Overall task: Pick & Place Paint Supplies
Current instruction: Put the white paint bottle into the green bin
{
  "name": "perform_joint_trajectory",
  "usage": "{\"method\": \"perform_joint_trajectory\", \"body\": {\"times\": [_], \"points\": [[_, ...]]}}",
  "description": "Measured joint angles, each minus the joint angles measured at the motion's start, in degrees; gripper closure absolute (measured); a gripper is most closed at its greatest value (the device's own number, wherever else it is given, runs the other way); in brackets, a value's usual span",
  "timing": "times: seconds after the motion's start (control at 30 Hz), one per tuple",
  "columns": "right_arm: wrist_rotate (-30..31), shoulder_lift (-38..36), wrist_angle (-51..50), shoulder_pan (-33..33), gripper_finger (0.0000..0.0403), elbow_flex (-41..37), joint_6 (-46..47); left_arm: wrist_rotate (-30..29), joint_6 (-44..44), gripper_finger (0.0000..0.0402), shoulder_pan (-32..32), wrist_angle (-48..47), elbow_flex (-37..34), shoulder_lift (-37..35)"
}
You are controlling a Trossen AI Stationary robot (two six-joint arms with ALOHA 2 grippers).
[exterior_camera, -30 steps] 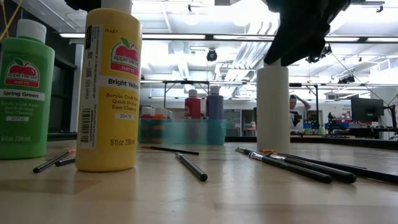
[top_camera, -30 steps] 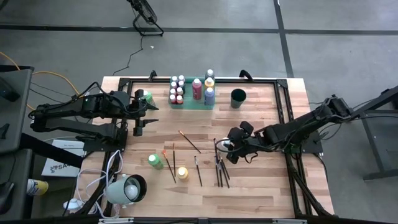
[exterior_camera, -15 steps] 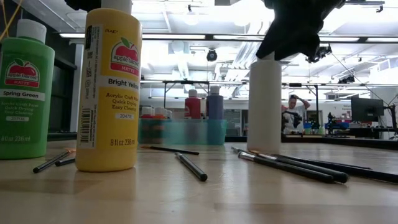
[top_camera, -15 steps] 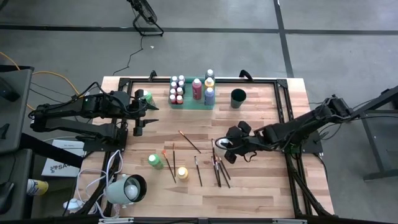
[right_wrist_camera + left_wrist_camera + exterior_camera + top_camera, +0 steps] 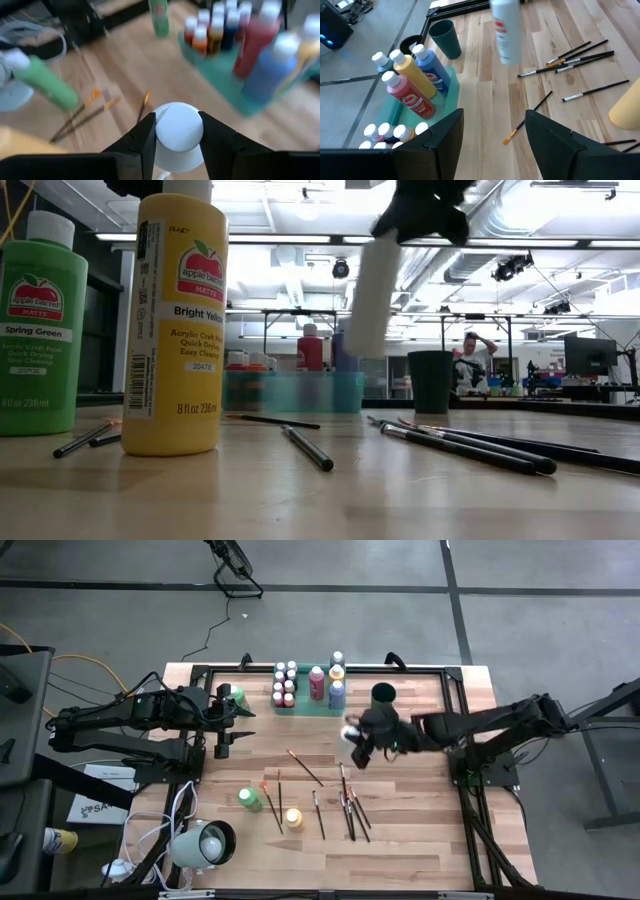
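My right gripper (image 5: 360, 736) hangs over the table's middle, just near of the dark cup (image 5: 383, 697), shut on a white paint bottle (image 5: 370, 295). My left gripper (image 5: 238, 728) waits open at the table's left side, next to a green bottle (image 5: 236, 695) standing there. Several dark-handled brushes (image 5: 350, 808) lie flat on the wood. A green bottle (image 5: 249, 799) and a yellow bottle (image 5: 293, 818) stand toward the near edge. More bottles stand in the green tray (image 5: 306, 707) at the far edge. My right gripper pinches the white bottle at its capped top end (image 5: 179, 131), one finger (image 5: 142, 145) on each side of it. The fingers come from above, slanting in from the table's right. The bottle hangs below them, lifted clear and tilted, its base (image 5: 362, 348) toward the left.
A white lamp-like object (image 5: 205, 843) sits at the near left corner. A black frame (image 5: 450, 710) runs along the table's far and side edges. Bare wood (image 5: 290, 730) lies between the tray and the brushes. A person (image 5: 470, 360) shows far off in the room.
My right gripper has risen from beside the brushes and moved toward the far edge and slightly left, nearing the cup. The white bottle, which stood upright on the table, is now lifted clear and tilted. The brush ends beside it have shifted a little.
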Motion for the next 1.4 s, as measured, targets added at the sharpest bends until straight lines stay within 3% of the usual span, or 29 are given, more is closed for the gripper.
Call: {"method": "perform_joint_trajectory", "body": {"times": [0.2, 0.37, 0.63, 0.8, 1.07, 1.4], "points": [[-5.2, 0.2, 1.7, -7.7, 0.0287, 6.0, -10.7, 0.0, 0.0, 0.0195, 0.0, 0.0, 0.0, 0.0], [-11.2, 0.4, 6.5, -13.3, 0.0287, 6.2, -16.5, -0.1, 0.0, 0.0195, 0.0, 0.0, 0.0, 0.0], [-14.8, 4.2, 18.1, -19.0, 0.0287, 7.5, -21.1, -0.1, -0.2, 0.0195, 0.0, 0.7, 0.0, 0.0], [-13.6, 11.7, 13.6, -19.3, 0.0287, 16.1, -20.8, -1.2, -0.4, 0.0195, 0.0, 0.6, 0.0, 0.0], [2.2, 25.5, -1.6, -17.5, 0.0287, 32.5, -10.3, -1.8, -1.2, 0.0195, 0.0, 0.5, 0.0, 0.0], [4.9, 32.1, -4.4, -17.5, 0.0287, 34.7, 0.5, -1.8, -1.7, 0.0195, 0.0, 0.4, 0.0, 0.0]]}}
